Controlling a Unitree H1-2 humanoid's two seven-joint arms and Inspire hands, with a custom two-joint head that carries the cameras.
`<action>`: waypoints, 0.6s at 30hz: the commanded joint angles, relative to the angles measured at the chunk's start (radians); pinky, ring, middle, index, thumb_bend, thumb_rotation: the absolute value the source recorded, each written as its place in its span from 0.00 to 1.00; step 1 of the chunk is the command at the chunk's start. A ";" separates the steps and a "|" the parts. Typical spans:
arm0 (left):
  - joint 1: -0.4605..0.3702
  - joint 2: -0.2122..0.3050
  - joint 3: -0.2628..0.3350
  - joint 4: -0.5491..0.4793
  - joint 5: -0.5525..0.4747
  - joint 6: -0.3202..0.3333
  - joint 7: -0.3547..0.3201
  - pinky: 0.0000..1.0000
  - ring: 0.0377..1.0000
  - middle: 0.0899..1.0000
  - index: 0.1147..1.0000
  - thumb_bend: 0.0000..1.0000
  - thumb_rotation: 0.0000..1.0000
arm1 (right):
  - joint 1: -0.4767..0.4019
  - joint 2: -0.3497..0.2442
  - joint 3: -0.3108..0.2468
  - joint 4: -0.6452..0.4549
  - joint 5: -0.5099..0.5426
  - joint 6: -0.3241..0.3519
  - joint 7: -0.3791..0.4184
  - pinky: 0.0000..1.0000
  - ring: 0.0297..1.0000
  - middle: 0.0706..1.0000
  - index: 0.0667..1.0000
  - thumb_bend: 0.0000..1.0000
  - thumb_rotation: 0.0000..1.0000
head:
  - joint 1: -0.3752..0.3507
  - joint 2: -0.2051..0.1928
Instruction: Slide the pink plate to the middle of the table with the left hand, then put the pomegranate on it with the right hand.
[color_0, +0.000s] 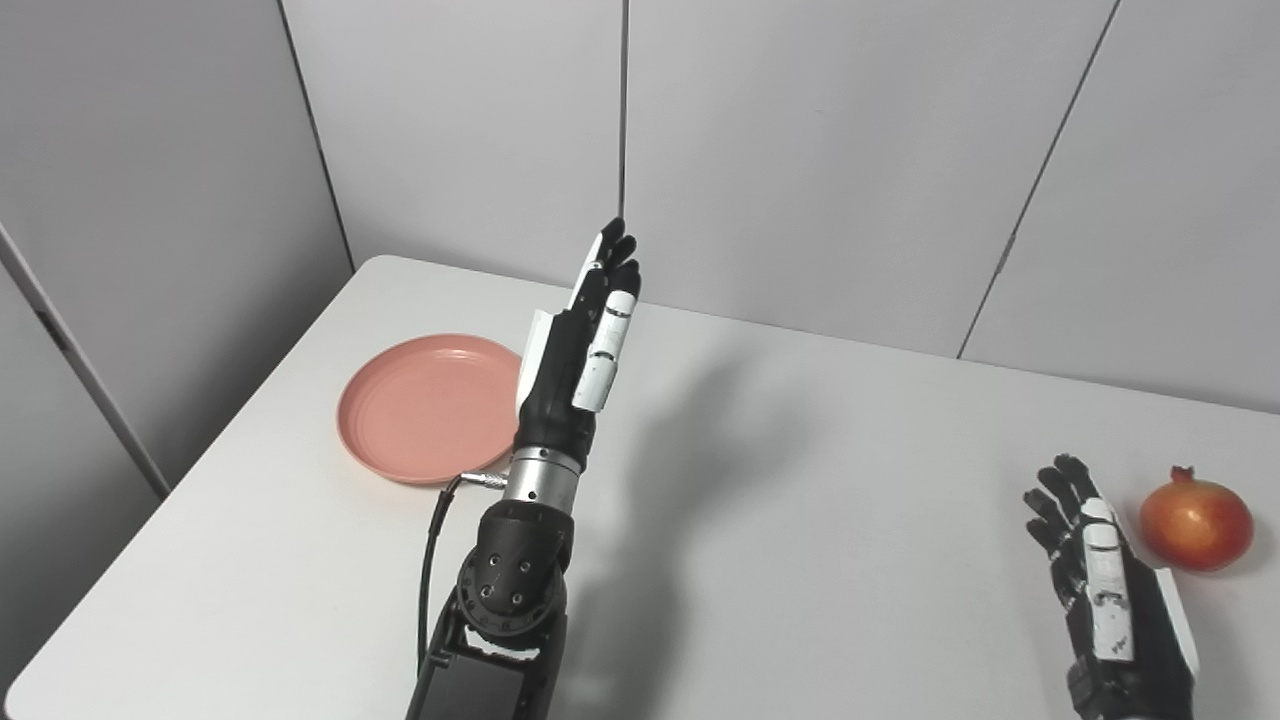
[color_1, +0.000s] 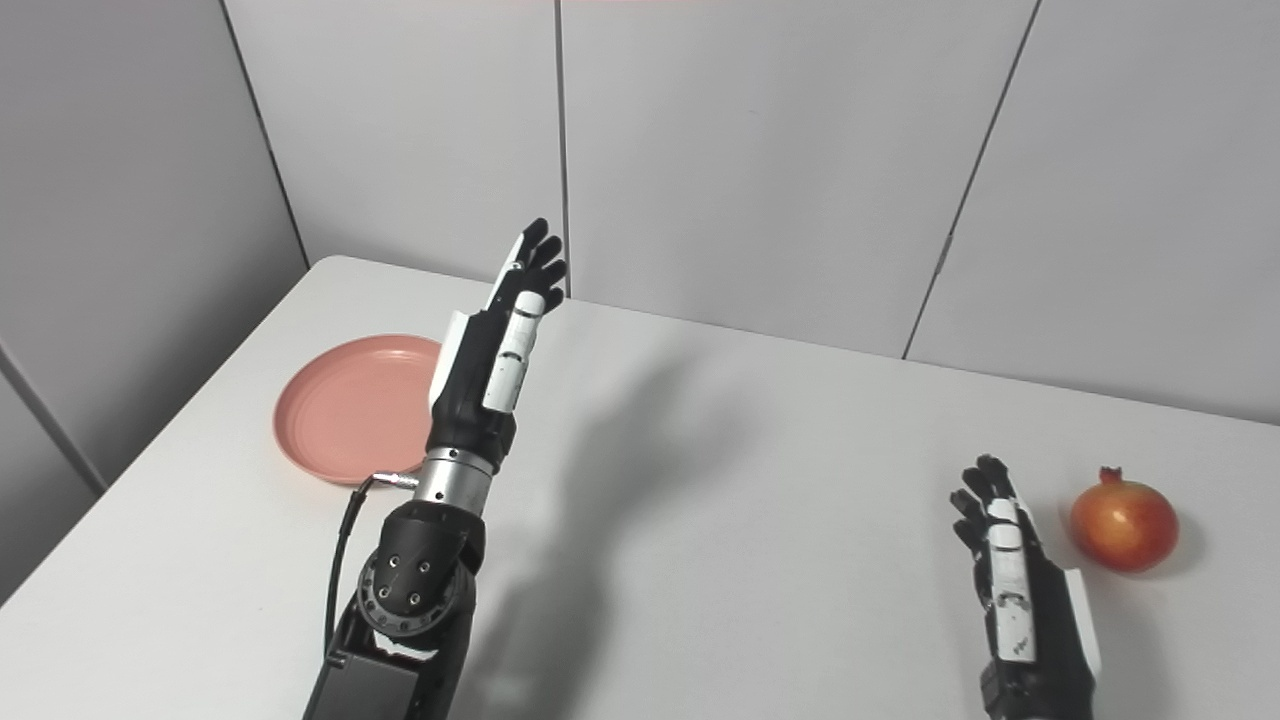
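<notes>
Pink, round, shallow plastic plate (color_0: 425, 405) lies on the left part of the white table (color_0: 780, 500), nothing on it. Left hand (color_0: 578, 345) is raised at the plate's right edge, fingers straight and together, holding nothing; contact with the plate cannot be told. Red-orange pomegranate (color_0: 1196, 524) sits near the right edge. Right hand (color_0: 1100, 575) rests just beside it, fingers spread, holding nothing.
</notes>
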 joint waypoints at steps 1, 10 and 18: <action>-0.047 0.005 0.025 -0.038 -0.019 -0.018 0.025 0.96 0.95 0.96 0.94 0.51 1.00 | -0.017 -0.001 -0.002 -0.024 0.002 -0.062 0.008 0.95 0.92 0.92 0.92 0.19 1.00 | 0.001 0.000; -0.077 0.054 0.131 -0.080 -0.040 0.028 0.070 0.94 0.93 0.95 0.93 0.48 1.00 | -0.012 -0.004 -0.001 -0.035 0.001 -0.044 0.008 0.96 0.92 0.93 0.93 0.18 1.00 | 0.019 -0.004; -0.074 0.118 0.216 -0.072 -0.080 0.049 0.090 0.92 0.91 0.92 0.89 0.50 1.00 | -0.006 -0.005 -0.001 -0.043 0.006 -0.038 0.011 0.97 0.92 0.93 0.92 0.19 1.00 | 0.025 -0.005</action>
